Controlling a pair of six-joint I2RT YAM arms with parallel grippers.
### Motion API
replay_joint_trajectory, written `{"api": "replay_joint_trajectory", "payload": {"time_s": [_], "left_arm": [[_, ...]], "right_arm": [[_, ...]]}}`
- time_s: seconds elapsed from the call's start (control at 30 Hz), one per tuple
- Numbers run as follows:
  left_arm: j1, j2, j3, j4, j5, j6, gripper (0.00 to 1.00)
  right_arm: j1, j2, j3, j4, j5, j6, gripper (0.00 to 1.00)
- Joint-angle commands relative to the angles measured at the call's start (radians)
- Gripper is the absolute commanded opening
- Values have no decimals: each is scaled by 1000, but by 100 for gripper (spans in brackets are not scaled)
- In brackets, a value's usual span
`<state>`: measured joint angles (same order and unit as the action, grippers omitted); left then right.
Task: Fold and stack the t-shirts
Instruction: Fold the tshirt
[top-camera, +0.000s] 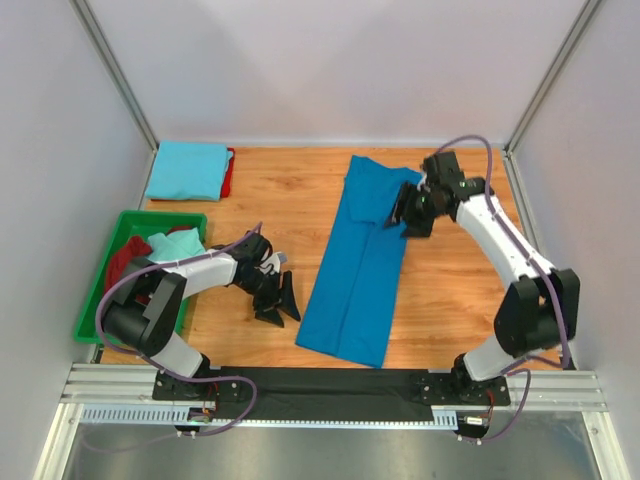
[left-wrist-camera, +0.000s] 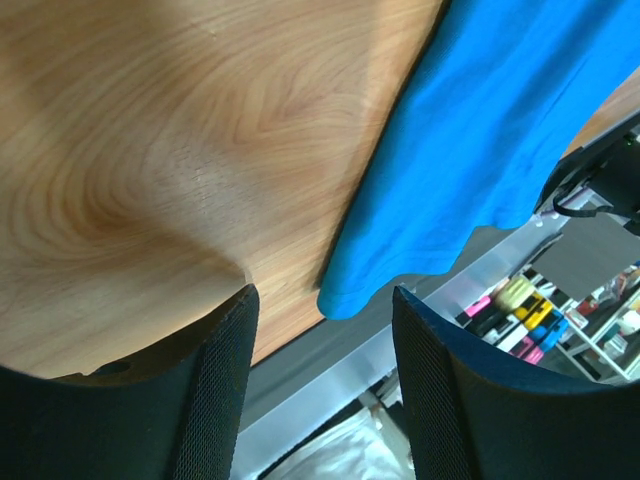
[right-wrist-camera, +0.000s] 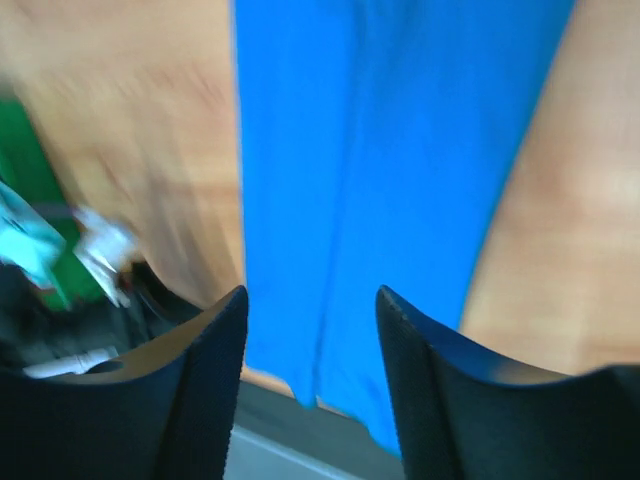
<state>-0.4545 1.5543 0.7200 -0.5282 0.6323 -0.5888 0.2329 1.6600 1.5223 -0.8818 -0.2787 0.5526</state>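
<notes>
A royal blue t-shirt (top-camera: 358, 260) lies folded into a long strip down the middle of the wooden table; it shows in the left wrist view (left-wrist-camera: 490, 130) and the right wrist view (right-wrist-camera: 380, 150). My left gripper (top-camera: 280, 300) is open and empty, just left of the shirt's near corner. My right gripper (top-camera: 408, 215) is open and empty, above the shirt's far right edge. A folded sky blue shirt (top-camera: 187, 169) lies on a red one (top-camera: 229, 172) at the far left. Maroon (top-camera: 125, 258) and pale aqua (top-camera: 178, 243) shirts lie in the green tray (top-camera: 100, 290).
The green tray sits at the table's left edge. White walls with metal posts close the table on three sides. A black rail (top-camera: 330, 385) runs along the near edge between the arm bases.
</notes>
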Motion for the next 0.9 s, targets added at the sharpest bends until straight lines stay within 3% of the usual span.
{"api": "replay_joint_trajectory", "payload": {"time_s": [0.0, 0.13, 0.33, 0.47, 0.87], "left_arm": [[1, -13, -8, 62, 43, -26, 63], [-16, -3, -19, 66, 44, -28, 61], [-62, 19, -30, 80, 35, -34, 60], [-70, 21, -44, 74, 7, -37, 61], [-99, 41, -80, 91, -28, -43, 61]], "right_arm": [[46, -139, -316, 1, -89, 27, 54], [126, -429, -627, 79, -135, 168, 49], [212, -670, -1016, 266, -178, 394, 46], [281, -724, -1093, 299, -137, 463, 46], [411, -658, -1180, 359, -79, 540, 47]]}}
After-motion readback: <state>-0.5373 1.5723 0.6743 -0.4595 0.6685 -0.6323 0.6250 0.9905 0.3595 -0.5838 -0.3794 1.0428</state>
